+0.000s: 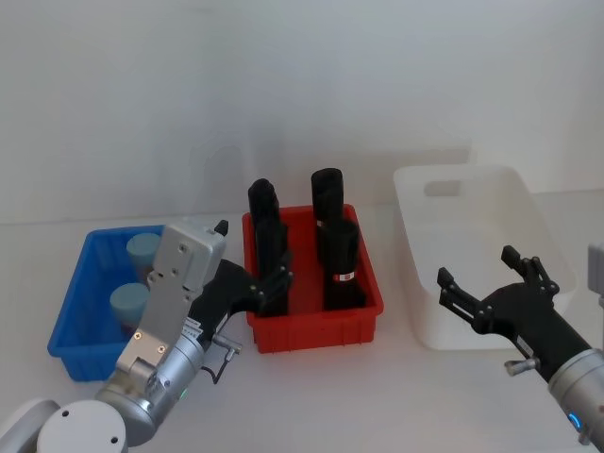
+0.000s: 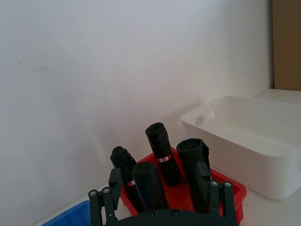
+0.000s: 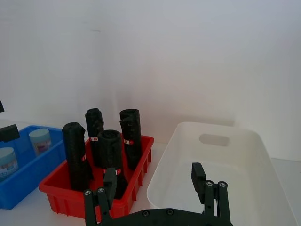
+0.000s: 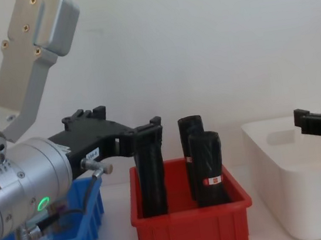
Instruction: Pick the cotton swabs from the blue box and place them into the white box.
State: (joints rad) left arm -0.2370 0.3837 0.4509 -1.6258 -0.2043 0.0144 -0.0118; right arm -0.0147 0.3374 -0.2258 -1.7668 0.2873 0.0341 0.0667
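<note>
Your left gripper (image 1: 253, 257) hangs wide open and empty, just right of the shallow blue plastic box (image 1: 68, 300). Two clear pale-lidded cotton swab tubs (image 1: 128, 302) stand inside it. Right gripper (image 1: 479, 268), also wide open, waits at the near end of the large white plastic box (image 1: 472, 176). Shift left, centre on the nearer tub, drop straight and avoid the tall black rolls (image 1: 338, 250) in the red plastic bin (image 1: 316, 332).

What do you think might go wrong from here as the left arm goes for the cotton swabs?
The open left gripper faces the red bin with the tall black rolls just ahead; turning toward the blue box may topple one. The two cotton swab tubs stand close together, so closing on one may knock the other. The open right gripper hovers at the white box, where it might crowd a drop-off.
</note>
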